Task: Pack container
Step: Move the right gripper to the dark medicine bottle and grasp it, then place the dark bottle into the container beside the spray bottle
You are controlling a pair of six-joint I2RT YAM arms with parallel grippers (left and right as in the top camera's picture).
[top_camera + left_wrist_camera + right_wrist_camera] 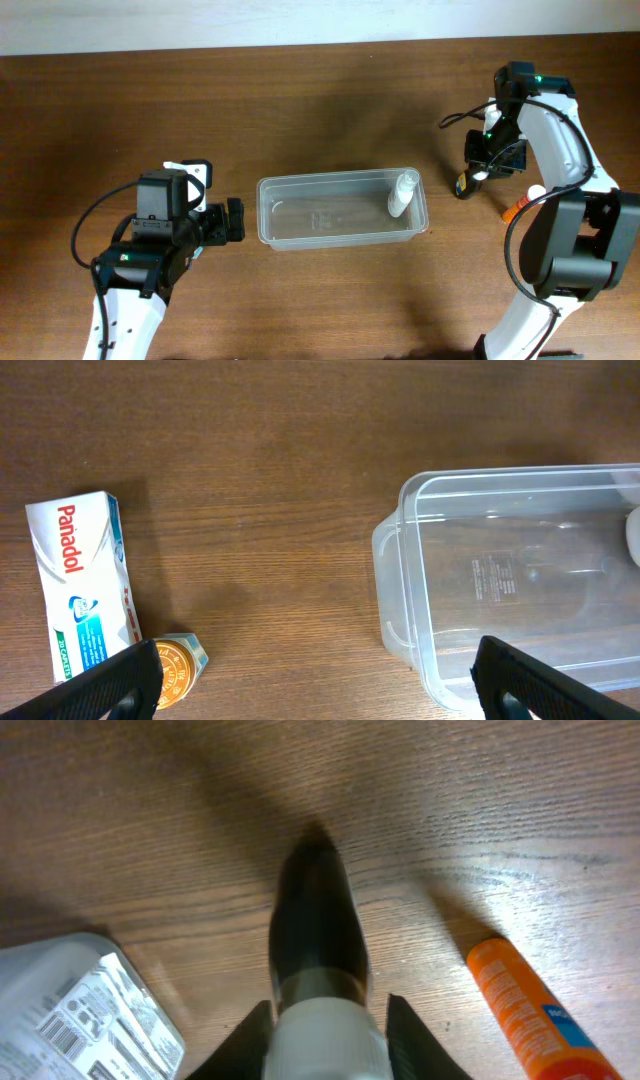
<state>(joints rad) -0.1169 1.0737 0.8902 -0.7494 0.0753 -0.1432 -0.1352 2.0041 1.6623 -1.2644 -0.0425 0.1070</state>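
— While the right pincer (328,1012) was closed on that dark, tapering bottle with a white collar (315,920), which way did the clear, shallow rectangular plastic container (320,225) lie from it?

— Inward, toward the middle of the brown wooden worktop (300,100), with bare wood between them. Its long axis ran from one arm across to the other, so a short end wall faced that pincer.

— Which arm was nearer?

— The left. The left pincer (318,660) stood wide, holding nothing, just beside the container's other short wall. Even so, I judged the carry belonged to the right arm, since it had the load.

— Anything inside?

— One small white plastic bottle (403,193), leaning at the right arm's end. The rest of the floor was bare.

— Any writing?

— "Panadol" in red on a white-and-blue cardboard box (80,590), next to a small orange-lidded pot (178,665). The moulded print on the container's floor, the barcode label on a white pack (90,1010) and the blue patch on an orange tube (525,1010) were too small or blurred to read.
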